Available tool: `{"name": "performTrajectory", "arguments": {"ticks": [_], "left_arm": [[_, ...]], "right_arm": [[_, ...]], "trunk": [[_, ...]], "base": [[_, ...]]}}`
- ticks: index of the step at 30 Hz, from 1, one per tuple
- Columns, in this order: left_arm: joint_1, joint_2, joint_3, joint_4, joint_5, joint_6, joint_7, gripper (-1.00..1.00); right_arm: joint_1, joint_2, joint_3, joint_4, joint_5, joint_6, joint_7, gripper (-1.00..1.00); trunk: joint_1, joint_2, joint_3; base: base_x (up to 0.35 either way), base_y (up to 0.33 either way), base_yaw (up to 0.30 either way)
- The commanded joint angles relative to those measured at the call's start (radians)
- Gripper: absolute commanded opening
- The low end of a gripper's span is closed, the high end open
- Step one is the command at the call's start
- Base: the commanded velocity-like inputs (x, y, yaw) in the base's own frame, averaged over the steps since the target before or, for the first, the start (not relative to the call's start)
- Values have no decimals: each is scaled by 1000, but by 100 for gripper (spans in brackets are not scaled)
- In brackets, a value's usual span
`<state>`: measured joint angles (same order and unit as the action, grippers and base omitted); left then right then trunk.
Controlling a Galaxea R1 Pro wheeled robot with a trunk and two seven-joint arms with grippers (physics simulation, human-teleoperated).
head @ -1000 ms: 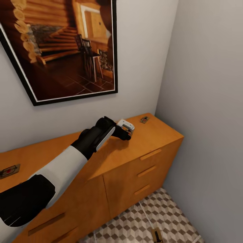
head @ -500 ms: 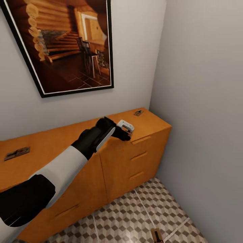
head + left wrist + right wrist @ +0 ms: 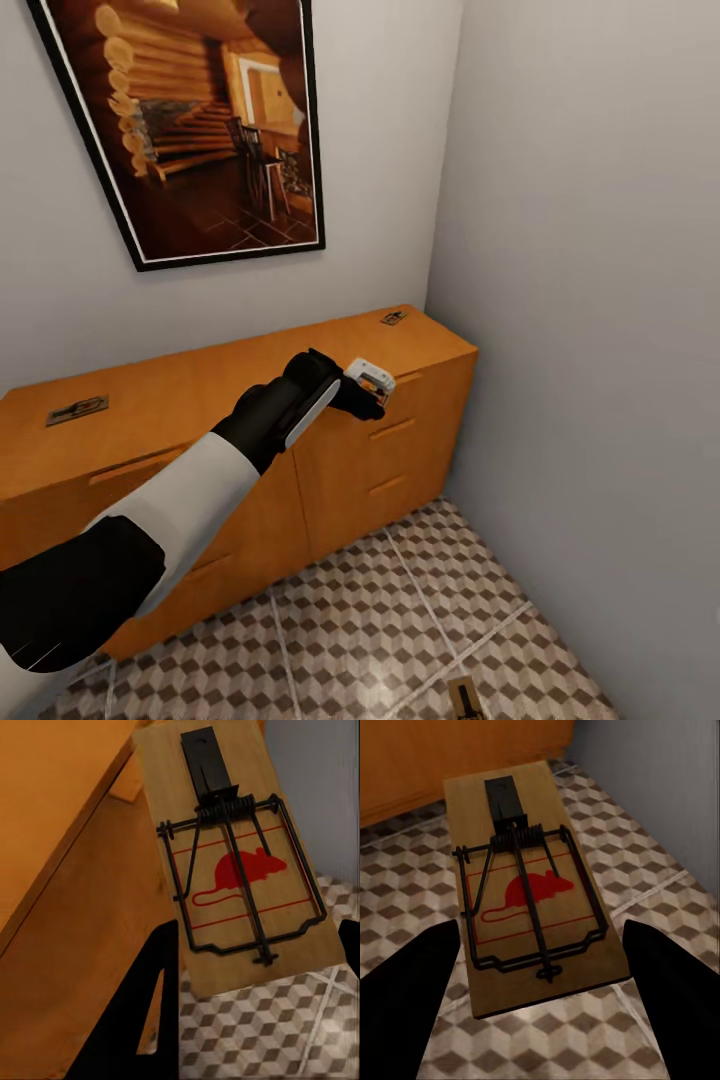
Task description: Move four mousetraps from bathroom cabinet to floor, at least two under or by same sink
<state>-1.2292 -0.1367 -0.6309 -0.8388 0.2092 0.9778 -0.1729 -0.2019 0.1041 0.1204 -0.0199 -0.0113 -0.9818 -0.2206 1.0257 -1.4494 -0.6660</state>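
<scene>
Nearest, the right gripper [image 3: 540,945] is clamped on a mousetrap [image 3: 531,889] above the tiled floor [image 3: 400,620]. The left gripper [image 3: 372,385] pinches another mousetrap [image 3: 236,862] before the cabinet [image 3: 250,370]. Two more mousetraps [image 3: 77,409] [image 3: 393,318] lie on the cabinet's top.

Walls [image 3: 580,250]: plain pale grey, meeting in a corner
Picture [image 3: 200,120]: dark-framed, log-cabin interior, hung tilted on the wall
Light: soft, glare patch on the tiles
</scene>
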Motion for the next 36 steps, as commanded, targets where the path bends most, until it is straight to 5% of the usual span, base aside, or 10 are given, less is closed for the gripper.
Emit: {"name": "performTrajectory", "arguments": {"ticks": [1,14,19,25,36], "left_arm": [[-1,0,-1,3,1,3,-3,-100],[3,-3,-4,65,1,-1,-6,-100],[47,-4,-29,89,1,-29,-8,-100],[134,-4,-129,169,4,-180,-8,-100],[311,-4,-145,518,6,-669,-7,-100]], "right_arm": [[-1,0,8,1,-1,-1,-8,-100],[-1,0,8,0,-1,-1,-8,-100],[-1,-1,7,0,-1,-1,-8,-100],[-1,-3,7,0,-2,-1,-8,-100],[-1,-4,7,-1,1,-7,-6,-100]], "trunk": [[-1,-1,-1],[-1,-1,-1],[-1,-1,-1],[-1,-1,-1],[-1,-1,-1]], "base": [[-331,-121,0],[-195,-71,0],[-5,-2,0],[0,0,0],[0,0,0]]}}
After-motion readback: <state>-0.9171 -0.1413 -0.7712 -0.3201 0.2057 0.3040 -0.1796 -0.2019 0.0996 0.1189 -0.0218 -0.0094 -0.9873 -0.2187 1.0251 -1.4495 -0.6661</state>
